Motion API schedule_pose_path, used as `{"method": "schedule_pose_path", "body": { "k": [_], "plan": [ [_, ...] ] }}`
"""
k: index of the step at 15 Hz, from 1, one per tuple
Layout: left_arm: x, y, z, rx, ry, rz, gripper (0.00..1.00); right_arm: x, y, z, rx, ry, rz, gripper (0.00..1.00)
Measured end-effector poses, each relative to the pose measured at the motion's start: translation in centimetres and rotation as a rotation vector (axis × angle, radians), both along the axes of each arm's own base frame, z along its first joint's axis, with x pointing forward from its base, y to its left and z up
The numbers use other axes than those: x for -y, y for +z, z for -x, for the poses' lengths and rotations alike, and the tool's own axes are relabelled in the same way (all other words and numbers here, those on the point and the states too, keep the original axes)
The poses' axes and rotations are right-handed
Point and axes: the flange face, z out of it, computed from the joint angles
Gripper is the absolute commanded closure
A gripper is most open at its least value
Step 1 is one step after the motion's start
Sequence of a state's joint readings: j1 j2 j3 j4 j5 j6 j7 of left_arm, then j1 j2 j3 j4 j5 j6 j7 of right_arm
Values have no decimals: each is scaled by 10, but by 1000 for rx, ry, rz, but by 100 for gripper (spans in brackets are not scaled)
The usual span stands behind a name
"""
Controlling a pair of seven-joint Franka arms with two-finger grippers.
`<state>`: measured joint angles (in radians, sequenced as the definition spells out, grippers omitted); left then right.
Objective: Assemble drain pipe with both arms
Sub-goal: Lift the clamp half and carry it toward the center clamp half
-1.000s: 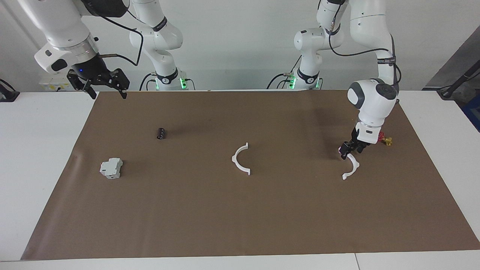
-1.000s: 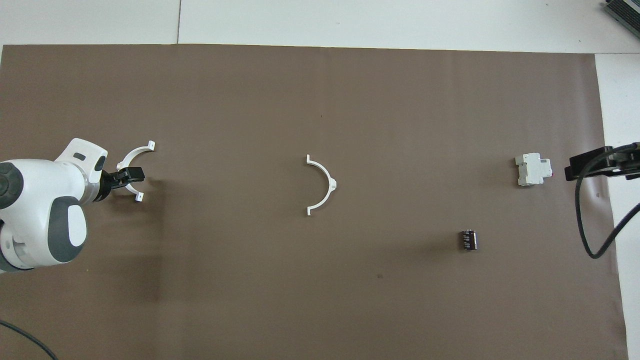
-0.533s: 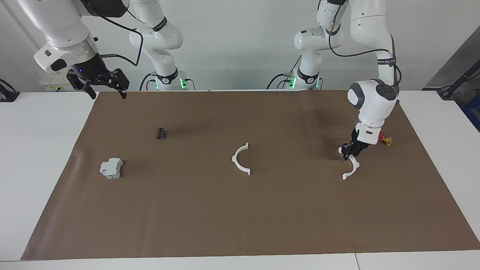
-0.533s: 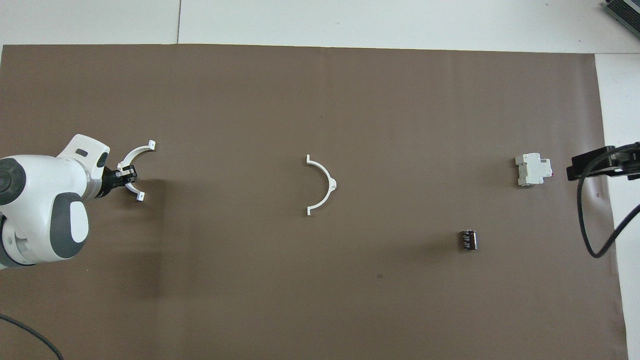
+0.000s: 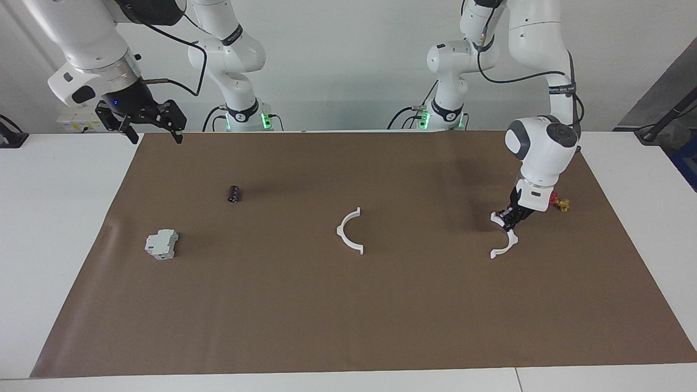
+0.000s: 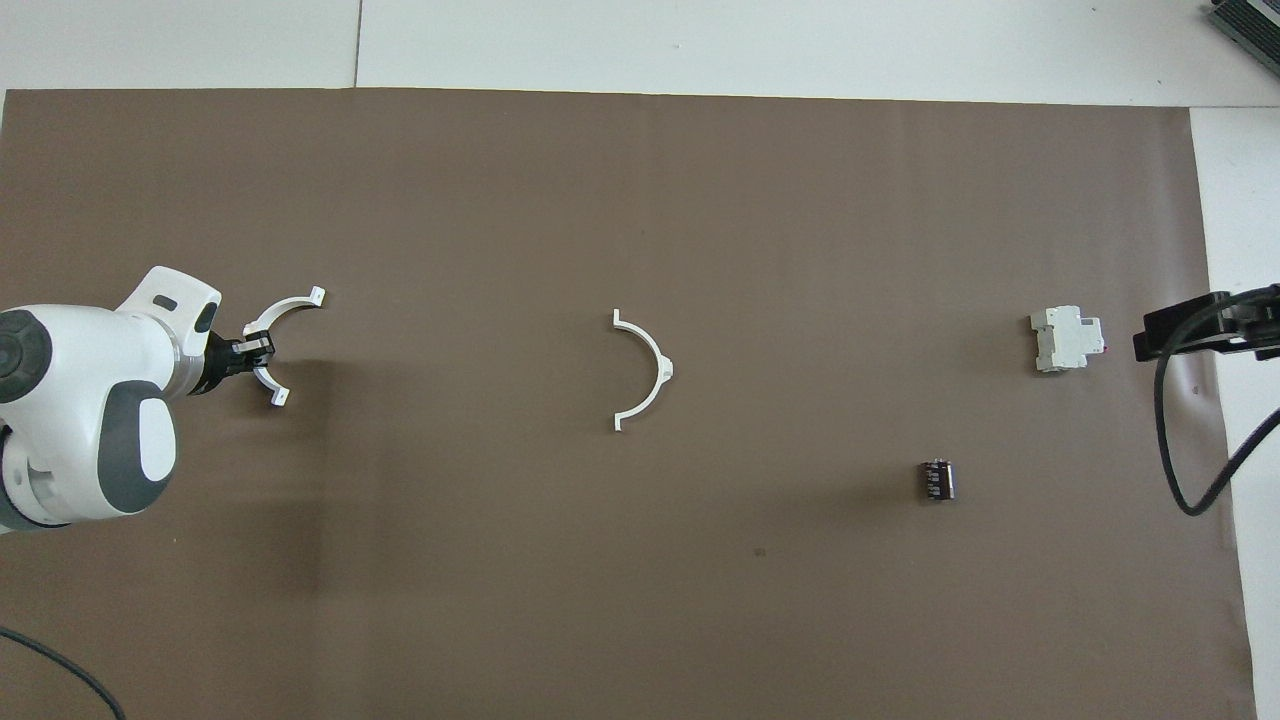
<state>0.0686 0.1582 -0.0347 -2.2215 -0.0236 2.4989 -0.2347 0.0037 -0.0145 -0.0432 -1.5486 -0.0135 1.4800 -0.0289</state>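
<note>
**Left gripper pinched on one half-ring, second half waits mid-mat**

Left gripper (image 5: 511,219) is down at the mat toward the left arm's end, fingertips closed on the arc of one white half-ring (image 5: 506,243). In the overhead view the same gripper (image 6: 252,349) bites the curve about midway, both tabbed ends poking free. Whether the piece has left the mat, cannot tell. Red-and-yellow valve (image 5: 559,203) sits just beside that wrist, closer to the robots.

Second half-ring (image 5: 350,231) lies flat at the middle of the brown mat (image 5: 348,326), untouched, well apart from the held one.

Right gripper (image 5: 142,120) waits, raised over the mat corner at the right arm's end, jaws spread, holding nothing. Grey-white block (image 5: 161,243) and small dark cylinder (image 5: 233,193) lie at that end, not involved.

Handling guess: thin plastic, very light, probably a bit springy and slick; a hard squeeze could flex or flick it. Mid-arc pinch looks sensible since it leaves the end tabs clear for mating. The other half likely wants the same grip, mid-arc, tabs free.
</note>
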Motion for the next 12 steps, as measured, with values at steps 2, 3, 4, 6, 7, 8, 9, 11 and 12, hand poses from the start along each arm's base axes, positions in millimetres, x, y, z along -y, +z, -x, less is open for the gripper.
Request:
{"method": "schedule_pose_path", "body": {
  "k": [2, 3, 4, 6, 7, 8, 9, 11, 12],
  "plan": [
    [0, 42, -10, -61, -4, 4, 100, 0, 0, 0, 0, 0, 0, 0],
    [1, 71, -12, -87, -6, 6, 100, -1, 0, 0, 0, 1, 0, 0],
    [2, 105, -12, -110, -10, 7, 100, -1, 0, 0, 0, 2, 0, 0],
    [5, 158, -7, -129, -18, 7, 100, -2, 0, 0, 0, 3, 0, 0],
    [7, 176, -4, -129, -20, 6, 100, -2, 0, 0, -1, 3, 0, 0],
    [8, 187, -1, -128, -17, 6, 100, -2, 0, 0, 0, 3, 0, 0],
    [9, 194, 1, -124, -10, 6, 100, -2, 0, 0, 0, 3, 0, 0],
    [15, 200, 4, -120, 3, 6, 100, -2, 0, 0, 0, 3, 0, 0],
    [20, 200, 4, -120, 9, 6, 100, -2, 0, 0, 0, 3, 0, 0]
  ]
}}
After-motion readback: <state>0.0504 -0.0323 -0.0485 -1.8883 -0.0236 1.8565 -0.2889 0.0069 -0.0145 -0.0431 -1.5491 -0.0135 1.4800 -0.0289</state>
